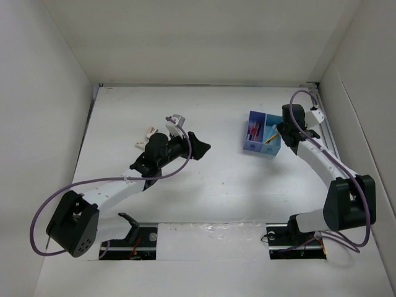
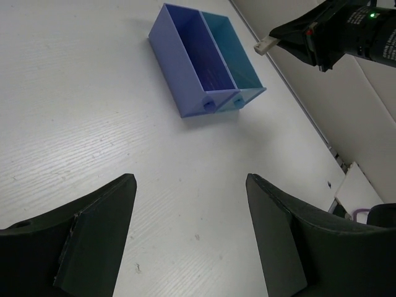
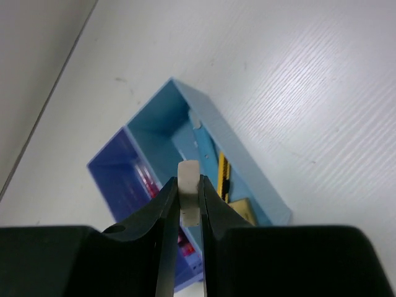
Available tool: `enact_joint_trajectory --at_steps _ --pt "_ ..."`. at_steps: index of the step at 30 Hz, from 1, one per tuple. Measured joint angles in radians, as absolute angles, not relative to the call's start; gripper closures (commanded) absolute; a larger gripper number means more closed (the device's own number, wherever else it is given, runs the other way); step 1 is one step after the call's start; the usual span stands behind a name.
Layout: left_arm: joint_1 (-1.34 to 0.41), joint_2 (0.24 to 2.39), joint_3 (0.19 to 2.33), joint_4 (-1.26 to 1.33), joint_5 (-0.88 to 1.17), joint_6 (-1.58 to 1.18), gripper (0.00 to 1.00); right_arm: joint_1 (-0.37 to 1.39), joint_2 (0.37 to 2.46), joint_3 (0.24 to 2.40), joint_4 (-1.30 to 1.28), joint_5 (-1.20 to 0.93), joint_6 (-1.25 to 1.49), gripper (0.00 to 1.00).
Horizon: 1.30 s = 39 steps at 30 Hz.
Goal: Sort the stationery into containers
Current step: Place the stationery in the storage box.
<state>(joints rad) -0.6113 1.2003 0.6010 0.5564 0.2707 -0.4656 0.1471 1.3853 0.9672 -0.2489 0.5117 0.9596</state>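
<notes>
The top camera sits high behind my bases and looks down on the whole desk [image 1: 210, 185], with both arms and the joined trays [image 1: 261, 140] small in it. My left wrist camera rides low, looking between the spread fingers of my left pincer [image 2: 190, 179] along the desk to those same trays, with my right pincer [image 2: 277, 34] in its top right corner. My right wrist camera looks steeply down from close above, past the pinched white block [image 3: 188, 185], into the trays.

white arm links [image 1: 111, 194], black joints [image 1: 74, 224], looping purple cables [image 1: 35, 223]
</notes>
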Motion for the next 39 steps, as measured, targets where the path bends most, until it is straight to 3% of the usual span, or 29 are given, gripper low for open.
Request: enact_joint_trajectory --at_steps 18,23,29,32,39 --pt "-0.572 1.188 0.601 0.517 0.306 -0.496 0.31 0.269 1.678 1.156 -0.369 0.808 1.0 1.0" --pt "-0.572 1.19 0.601 0.508 0.302 -0.498 0.31 0.27 1.7 1.173 -0.377 0.834 1.002 0.79" --pt "-0.572 1.194 0.601 0.498 0.278 -0.498 0.31 0.27 1.708 1.182 -0.389 0.845 1.005 0.68" --pt "-0.572 1.194 0.601 0.492 0.262 -0.497 0.31 0.27 1.708 1.187 -0.389 0.845 1.005 0.59" --pt "-0.572 1.194 0.601 0.476 0.218 -0.495 0.31 0.27 1.708 1.196 -0.388 0.832 0.999 0.53"
